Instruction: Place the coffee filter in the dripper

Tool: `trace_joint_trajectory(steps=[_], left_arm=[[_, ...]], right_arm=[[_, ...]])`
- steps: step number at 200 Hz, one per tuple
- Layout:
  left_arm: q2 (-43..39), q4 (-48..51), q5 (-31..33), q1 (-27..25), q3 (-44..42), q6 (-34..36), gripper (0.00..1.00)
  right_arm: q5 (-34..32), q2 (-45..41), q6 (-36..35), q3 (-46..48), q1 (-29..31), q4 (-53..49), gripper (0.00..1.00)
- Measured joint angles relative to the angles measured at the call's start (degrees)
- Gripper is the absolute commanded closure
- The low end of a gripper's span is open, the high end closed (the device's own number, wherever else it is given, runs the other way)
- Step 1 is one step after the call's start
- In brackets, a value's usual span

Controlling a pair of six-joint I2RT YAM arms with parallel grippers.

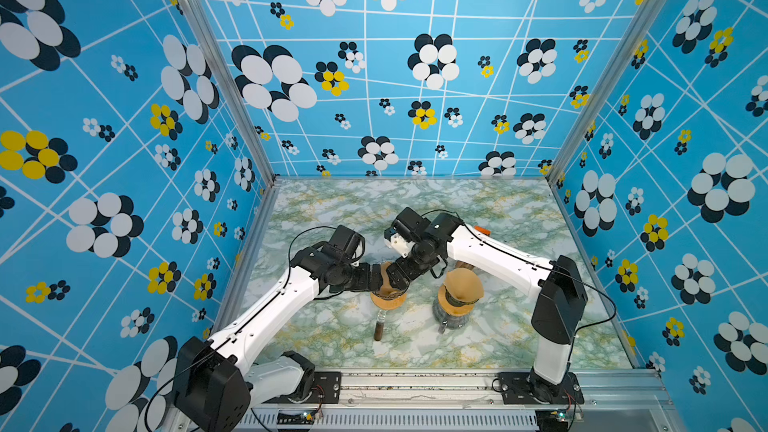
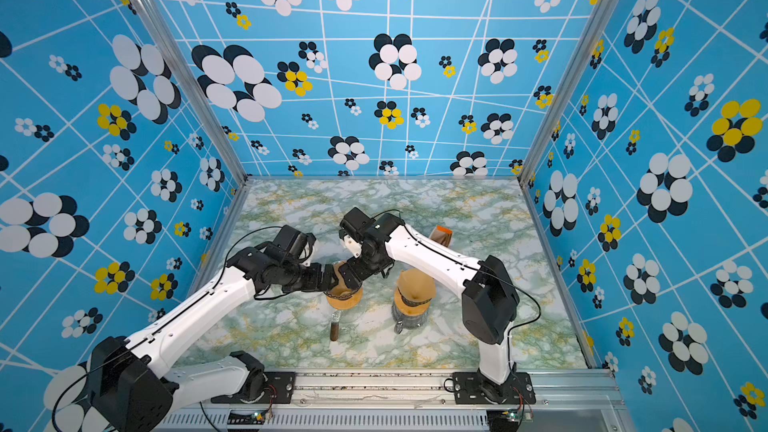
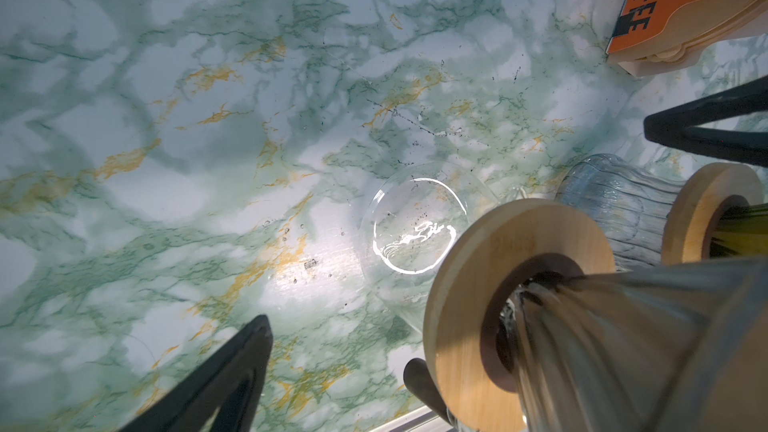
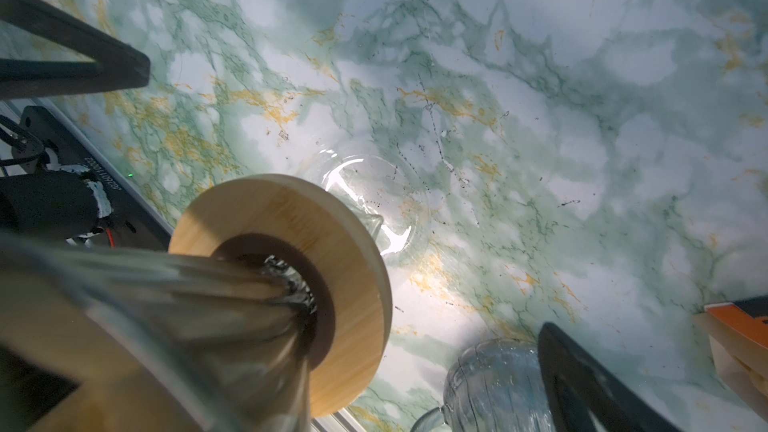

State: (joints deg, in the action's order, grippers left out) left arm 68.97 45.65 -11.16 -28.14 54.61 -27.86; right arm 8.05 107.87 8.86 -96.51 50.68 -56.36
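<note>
Brown paper coffee filter (image 1: 384, 273), folded into a cone, sitting in the glass dripper (image 1: 388, 300) on the marble worktop (image 1: 498, 218), tucked right between the left claw (image 1: 376, 280) and right claw (image 1: 395, 278), both spread wide open.

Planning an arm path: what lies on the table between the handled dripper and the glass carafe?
Nothing; the tabletop between dripper and carafe is bare, in both top views.

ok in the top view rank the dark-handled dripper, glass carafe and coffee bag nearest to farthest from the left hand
1. dark-handled dripper, right at the left hand, mid table.
2. glass carafe, off to the right, slightly nearer the front.
3. coffee bag, farther right, toward the back.
</note>
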Motion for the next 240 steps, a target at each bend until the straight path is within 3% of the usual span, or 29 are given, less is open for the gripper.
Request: trace_joint_trajectory(steps=[101, 240], left_arm=[[-1.68, 0.22, 0.04, 0.02, -0.46, -0.02, 0.01], [-2.21, 0.00, -1.29, 0.17, -0.46, -1.09, 0.01]], right_arm=[[1.29, 0.00, 6.88, -4.26, 0.04, -0.22, 0.02], [-1.84, 1.92, 9.18, -2.21, 1.70, -0.22, 0.02]])
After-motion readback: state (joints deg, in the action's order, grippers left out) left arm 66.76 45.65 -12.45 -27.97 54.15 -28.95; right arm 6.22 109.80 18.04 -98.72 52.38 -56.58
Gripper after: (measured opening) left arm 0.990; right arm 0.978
